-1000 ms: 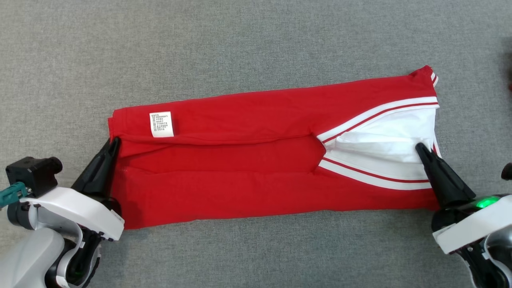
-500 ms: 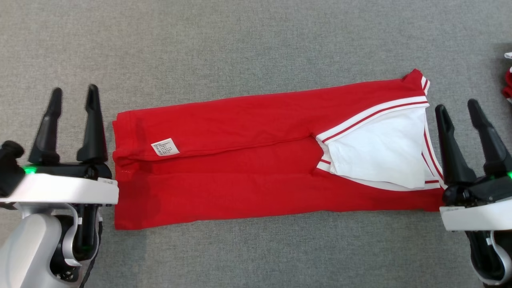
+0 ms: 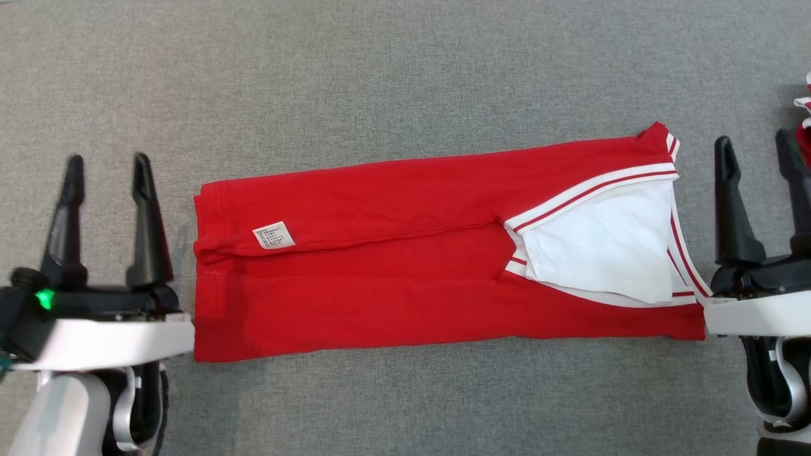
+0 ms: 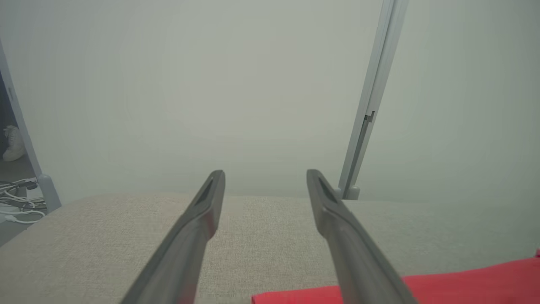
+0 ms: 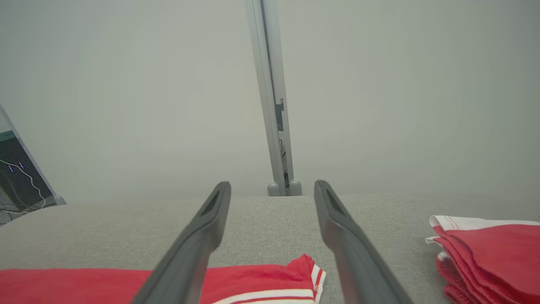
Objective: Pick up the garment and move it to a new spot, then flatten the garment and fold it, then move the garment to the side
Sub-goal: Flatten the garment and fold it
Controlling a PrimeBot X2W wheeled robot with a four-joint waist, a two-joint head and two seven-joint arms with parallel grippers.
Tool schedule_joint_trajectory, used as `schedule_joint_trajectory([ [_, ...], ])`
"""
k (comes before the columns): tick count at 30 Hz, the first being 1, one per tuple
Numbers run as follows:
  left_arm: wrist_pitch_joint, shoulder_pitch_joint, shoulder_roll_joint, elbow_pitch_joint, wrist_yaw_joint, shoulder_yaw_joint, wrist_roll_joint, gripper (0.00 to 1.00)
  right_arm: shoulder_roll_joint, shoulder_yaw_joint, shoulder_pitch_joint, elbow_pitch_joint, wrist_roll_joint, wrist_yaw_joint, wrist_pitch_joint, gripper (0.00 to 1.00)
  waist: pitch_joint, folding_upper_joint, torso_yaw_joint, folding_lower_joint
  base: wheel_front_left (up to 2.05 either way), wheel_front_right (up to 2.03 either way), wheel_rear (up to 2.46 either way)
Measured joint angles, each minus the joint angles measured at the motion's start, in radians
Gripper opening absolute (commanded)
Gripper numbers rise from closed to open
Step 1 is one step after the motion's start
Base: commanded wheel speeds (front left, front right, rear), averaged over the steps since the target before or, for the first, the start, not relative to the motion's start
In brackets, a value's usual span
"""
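The garment [image 3: 393, 278] is a red shirt with white sleeve panels and red-white striped trim, folded lengthwise into a long band on the grey cloth surface [image 3: 380, 76]. A white care label [image 3: 274, 235] lies near its left end. My left gripper [image 3: 104, 171] stands open just left of the garment's left edge, holding nothing. At the garment's right end my right gripper [image 3: 754, 152] is open and empty too. The left wrist view catches a strip of the garment [image 4: 464, 283] at the bottom right. In the right wrist view the garment's corner [image 5: 270, 276] lies under the fingers.
A stack of folded red and white clothes [image 5: 485, 257] sits at the far right, its edge [image 3: 804, 120] close to my right gripper. Pale partition walls with grey posts [image 5: 270, 105] stand behind the surface. Cables [image 4: 17, 198] lie on the floor beyond its left edge.
Both grippers let go of the garment's ends, opened wide and drew back to either side. The folded upper layer settled flat. The camera view shifted slightly.
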Motion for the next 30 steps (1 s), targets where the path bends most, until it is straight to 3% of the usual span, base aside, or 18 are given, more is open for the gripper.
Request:
schedule_joint_trajectory([
  [8, 0.0, 0.03, -0.062, 0.064, -0.077, 0.027, 0.049, 1.0, 0.008, -0.001, 0.01, 0.046, -0.001, 0.0, -0.006, 1.0, -0.008, 0.0, 0.011, 0.0, 0.0, 0.0, 0.0],
  [16, 0.0, 0.013, -0.086, 0.097, -0.133, 0.05, 0.079, 1.0, -0.029, -0.004, 0.004, 0.105, 0.018, 0.0, -0.005, 1.0, -0.004, 0.0, 0.03, 0.0, 0.0, 0.0, 0.0],
  [30, 0.0, -0.014, -0.13, 0.145, -0.184, 0.057, 0.114, 1.0, -0.07, 0.07, -0.016, 0.422, 0.07, 0.0, 0.01, 1.0, 0.029, 0.0, 0.064, 0.0, 0.0, 0.0, 0.0],
])
